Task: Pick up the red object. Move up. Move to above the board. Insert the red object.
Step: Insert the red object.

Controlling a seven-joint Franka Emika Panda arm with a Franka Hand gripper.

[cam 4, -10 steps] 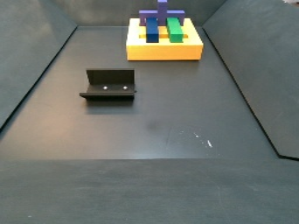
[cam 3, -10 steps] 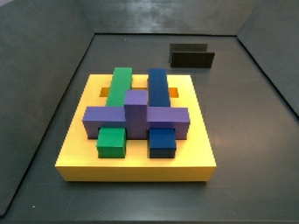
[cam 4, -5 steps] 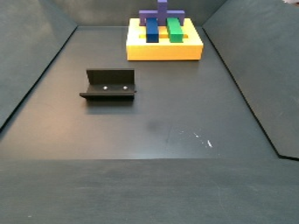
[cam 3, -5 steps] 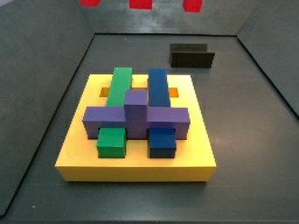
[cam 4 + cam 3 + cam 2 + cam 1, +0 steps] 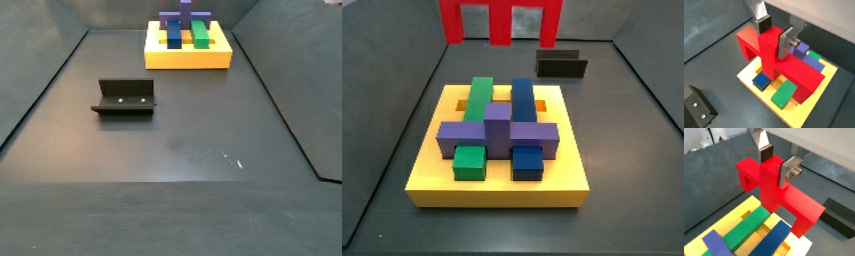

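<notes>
Up above the yellow board (image 5: pixel 827 95), the hand (image 5: pixel 775 162) has its fingers clamped on the center post of the red piece (image 5: pixel 777 195), hanging over the green block (image 5: pixel 785 93) and blue block (image 5: pixel 776 235), fixture (image 5: pixel 126 97) well apart.

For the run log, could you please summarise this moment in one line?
gripper: shut on red object | position: above board | red object: not inserted | fixture: on floor
</notes>
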